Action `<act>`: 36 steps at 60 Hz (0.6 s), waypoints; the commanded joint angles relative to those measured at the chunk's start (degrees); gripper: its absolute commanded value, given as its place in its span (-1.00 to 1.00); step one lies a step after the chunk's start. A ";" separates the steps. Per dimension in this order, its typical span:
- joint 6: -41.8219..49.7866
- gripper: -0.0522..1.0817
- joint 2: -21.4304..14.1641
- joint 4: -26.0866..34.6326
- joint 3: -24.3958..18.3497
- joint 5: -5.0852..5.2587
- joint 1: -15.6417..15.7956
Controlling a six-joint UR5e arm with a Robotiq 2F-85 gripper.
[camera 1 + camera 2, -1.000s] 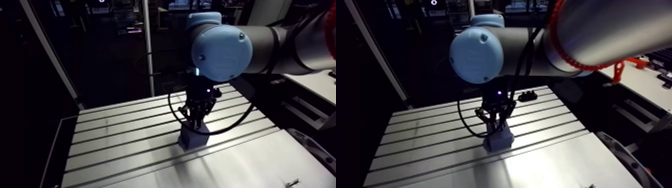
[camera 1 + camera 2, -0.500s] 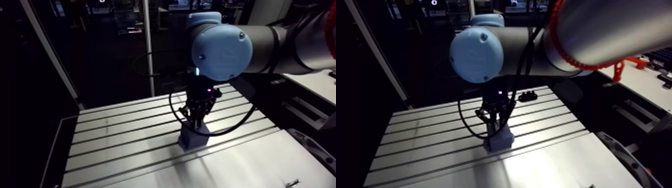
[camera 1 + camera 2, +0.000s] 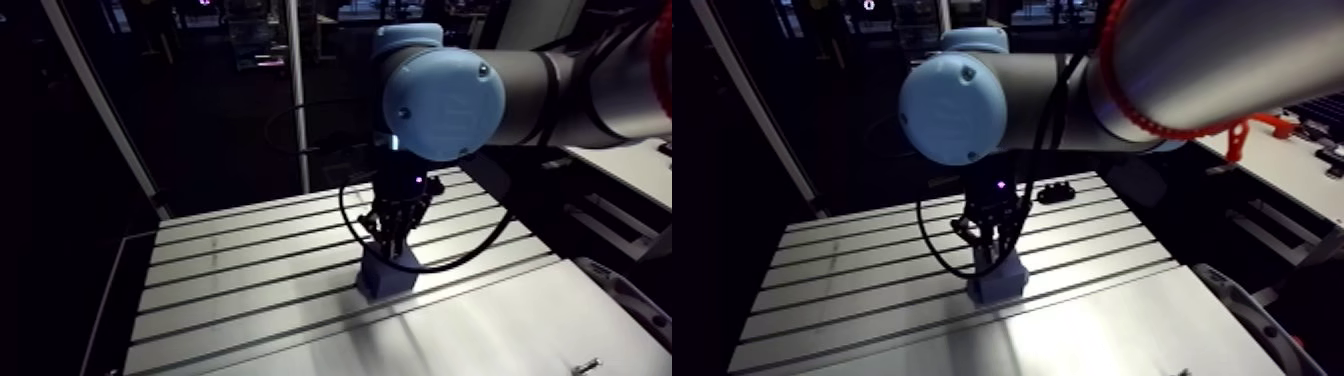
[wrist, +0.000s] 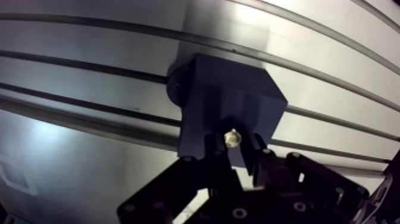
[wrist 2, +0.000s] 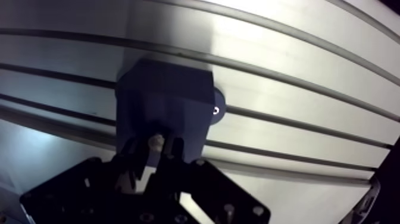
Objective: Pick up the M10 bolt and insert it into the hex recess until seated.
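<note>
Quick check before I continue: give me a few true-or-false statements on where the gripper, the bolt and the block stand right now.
1. The gripper is shut on the bolt. True.
2. The blue block rests on the slotted table. True.
3. The bolt lies loose on the table beside the block. False: the gripper holds it, tip up, directly over the block.
4. The gripper hangs well clear of the block, out near the table's edge. False: in the arm view it is right above the block, towards the middle of the table.
</note>
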 commanded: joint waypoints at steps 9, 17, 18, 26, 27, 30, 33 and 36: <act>-2.01 0.36 0.00 0.09 -0.14 -0.08 0.00; -2.53 0.36 0.00 0.16 -0.21 -0.08 0.09; -2.53 0.36 0.00 0.16 -0.21 -0.08 0.09; -3.90 0.36 -0.09 0.18 -0.31 -0.08 0.09; -4.10 0.36 -0.09 0.18 -0.31 -0.08 0.09; -4.47 0.36 0.00 0.26 -0.31 -0.08 0.09; -4.71 0.36 -0.07 0.26 -0.31 -0.08 0.09; -5.56 0.36 -0.09 0.27 -0.31 -0.08 0.09</act>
